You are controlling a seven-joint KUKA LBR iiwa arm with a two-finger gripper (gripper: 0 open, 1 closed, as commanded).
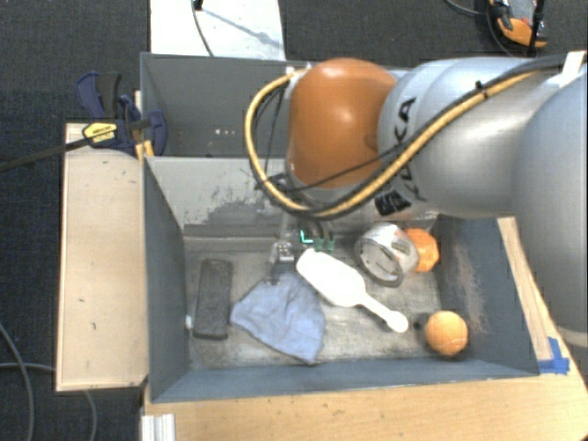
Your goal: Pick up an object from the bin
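The arm [478, 127] loomed nearest, over the bin [170, 246]. Left to right lay one black block [212, 299], one blue cloth [280, 318], one white spoon [340, 286], one tape roll [386, 254] and two orange balls: a ball [424, 249] behind the roll, another ball [446, 332] front right. The gripper [280, 257] hung at the cloth's top edge; its opening could not be told. This looked like the approach step. Next it would need to come down on the cloth and pinch it.

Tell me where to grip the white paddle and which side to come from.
The white paddle lies flat with a broad blade, so probably take its narrow handle from straight above, closing across it; bare bin floor lies on both sides there.
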